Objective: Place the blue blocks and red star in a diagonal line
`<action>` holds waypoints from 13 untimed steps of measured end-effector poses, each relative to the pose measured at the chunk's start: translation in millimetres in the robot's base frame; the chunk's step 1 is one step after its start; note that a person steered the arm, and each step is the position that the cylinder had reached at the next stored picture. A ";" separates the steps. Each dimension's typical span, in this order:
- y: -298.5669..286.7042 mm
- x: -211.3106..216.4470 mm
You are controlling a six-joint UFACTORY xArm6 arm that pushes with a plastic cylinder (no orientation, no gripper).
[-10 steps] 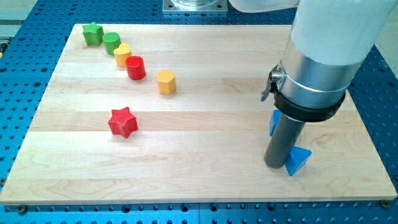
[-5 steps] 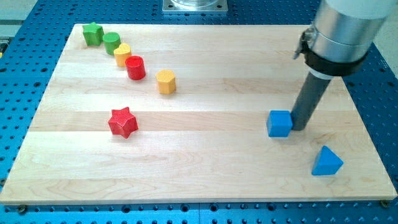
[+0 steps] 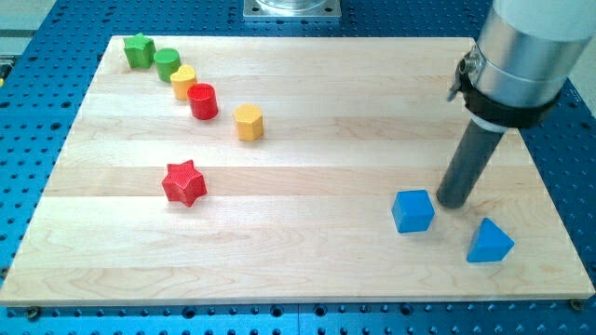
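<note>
From the one camera view, my tip [image 3: 453, 203] rests on the wooden desk [image 3: 317, 251] toward the view's right; it is a bare rod with no hand to clench or release. The blue cube [image 3: 413, 210] sits just beside it on the view's lower left, a thin gap showing. The blue triangular block [image 3: 489, 242] lies near, toward the view's lower right. The red star [image 3: 184, 182] lies well apart at the view's left.

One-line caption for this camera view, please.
My tip stands just right of the blue cube, blue triangular block lower right, red star far left.
</note>
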State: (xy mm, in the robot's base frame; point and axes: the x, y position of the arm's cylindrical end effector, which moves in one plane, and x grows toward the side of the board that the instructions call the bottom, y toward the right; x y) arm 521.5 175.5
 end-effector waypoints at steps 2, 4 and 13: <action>-82.3 -10.2; -243.7 16.0; -278.2 -18.8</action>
State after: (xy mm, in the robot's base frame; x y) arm 502.7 -102.7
